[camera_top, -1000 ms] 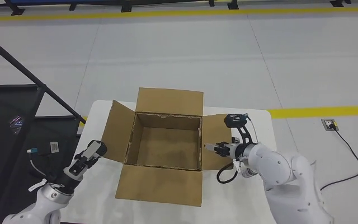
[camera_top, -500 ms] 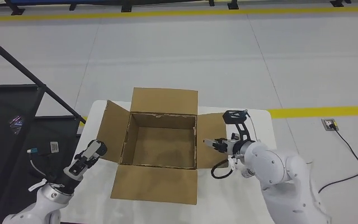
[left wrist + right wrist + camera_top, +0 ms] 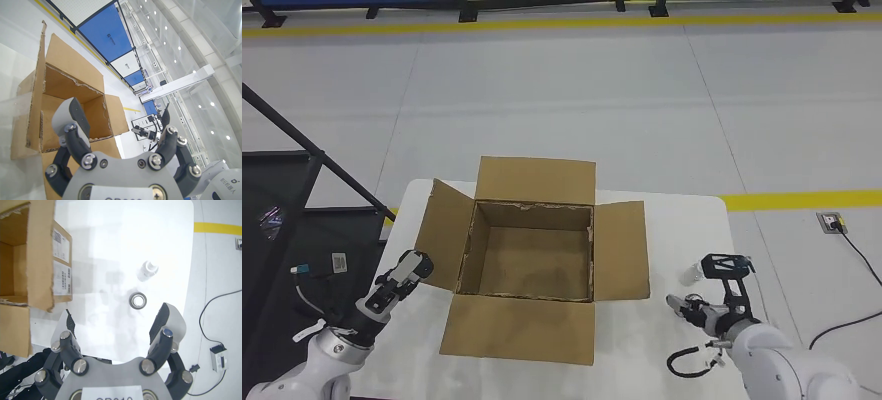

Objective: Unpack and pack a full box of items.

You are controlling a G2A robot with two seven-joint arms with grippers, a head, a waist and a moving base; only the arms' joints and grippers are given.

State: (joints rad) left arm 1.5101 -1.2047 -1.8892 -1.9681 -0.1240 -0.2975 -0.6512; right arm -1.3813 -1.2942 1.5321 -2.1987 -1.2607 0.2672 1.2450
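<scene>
Top view, your right pincer [image 3: 675, 303] now clear of the box [image 3: 522, 325], open, left pincer [image 3: 418, 264] open too, right wrist view adds a ring [image 3: 137, 300] near the bottle [image 3: 147, 271].

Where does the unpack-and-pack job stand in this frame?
Unpacking looks done: the box stands open with a bare floor, and a small white bottle and a grey ring sit on the table beside it. Nothing is in hand: the right hand is open near those two items, the left hand open at the box's other side. Packing is left; neither item is back inside.
</scene>
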